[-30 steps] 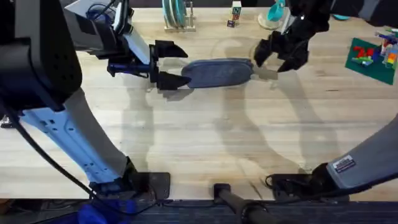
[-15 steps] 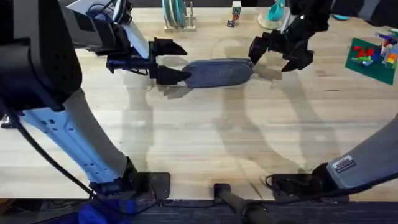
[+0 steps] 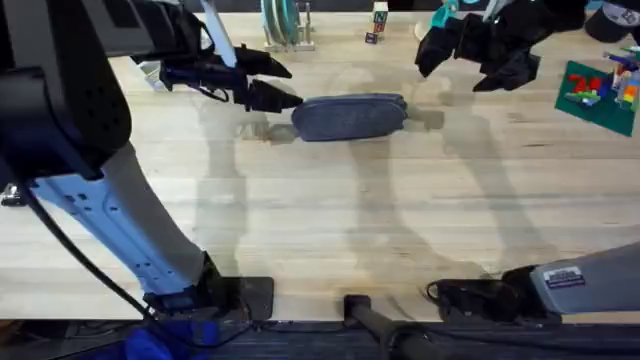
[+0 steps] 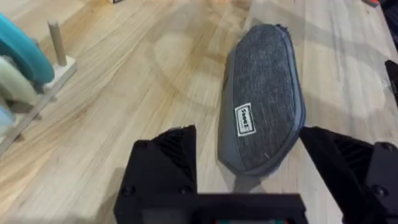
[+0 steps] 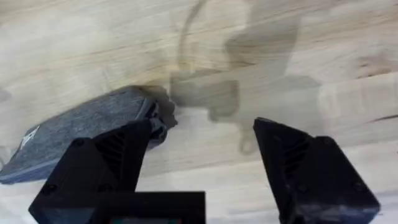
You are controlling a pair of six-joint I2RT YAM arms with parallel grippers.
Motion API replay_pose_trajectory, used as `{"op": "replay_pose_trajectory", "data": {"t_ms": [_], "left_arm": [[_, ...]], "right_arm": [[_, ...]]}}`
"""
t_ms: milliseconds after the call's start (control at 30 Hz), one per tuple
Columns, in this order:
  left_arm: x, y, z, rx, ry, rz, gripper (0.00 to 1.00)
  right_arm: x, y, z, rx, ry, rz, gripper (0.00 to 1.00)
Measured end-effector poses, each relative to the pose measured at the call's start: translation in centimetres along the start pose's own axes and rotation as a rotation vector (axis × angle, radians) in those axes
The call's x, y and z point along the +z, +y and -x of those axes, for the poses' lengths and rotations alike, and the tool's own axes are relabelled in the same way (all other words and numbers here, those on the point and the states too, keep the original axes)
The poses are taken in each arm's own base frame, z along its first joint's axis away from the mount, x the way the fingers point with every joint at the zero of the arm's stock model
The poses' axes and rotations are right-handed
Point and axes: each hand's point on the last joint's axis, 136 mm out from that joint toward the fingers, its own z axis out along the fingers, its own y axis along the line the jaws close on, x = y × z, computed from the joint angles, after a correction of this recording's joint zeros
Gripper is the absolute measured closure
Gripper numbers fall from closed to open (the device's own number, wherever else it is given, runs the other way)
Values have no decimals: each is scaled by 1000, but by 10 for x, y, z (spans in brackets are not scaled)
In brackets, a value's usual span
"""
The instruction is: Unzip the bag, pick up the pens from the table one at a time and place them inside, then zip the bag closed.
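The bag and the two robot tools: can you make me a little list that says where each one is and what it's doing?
bag: lying flat on the table, looks zipped shut, nothing touching it
left tool: open, lifted off the bag's left end, holding nothing
right tool: open, up beyond the bag's right end, holding nothing
pens: none seen on the table

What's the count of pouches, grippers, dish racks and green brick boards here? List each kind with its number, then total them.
Pouches: 1, the bag
Grippers: 2, the left gripper and the right gripper, both open
Dish racks: 1, the dish rack
Green brick boards: 1, the green brick board
Total: 5
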Motion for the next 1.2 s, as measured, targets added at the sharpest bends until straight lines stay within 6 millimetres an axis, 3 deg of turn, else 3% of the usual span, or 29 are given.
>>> {"op": "replay_pose_trajectory", "data": {"t_ms": [133,400,533,867,1067,1200], "left_arm": [[-8,-4,9,-7,44,29,4],[-36,-22,58,90,96,155,4],[-44,-33,72,103,131,217,5],[-50,-67,90,106,240,338,5],[-55,-88,86,81,320,390,5],[-54,-92,86,46,330,408,5]], "right_arm": [[-11,-1,-2,-4,-7,6,4],[-37,11,-4,-47,-40,98,5],[-52,20,-8,-89,-45,165,5],[-68,31,-25,-151,-2,262,5],[-72,31,-24,-157,17,335,5],[-74,26,-25,-162,34,371,5]]}}
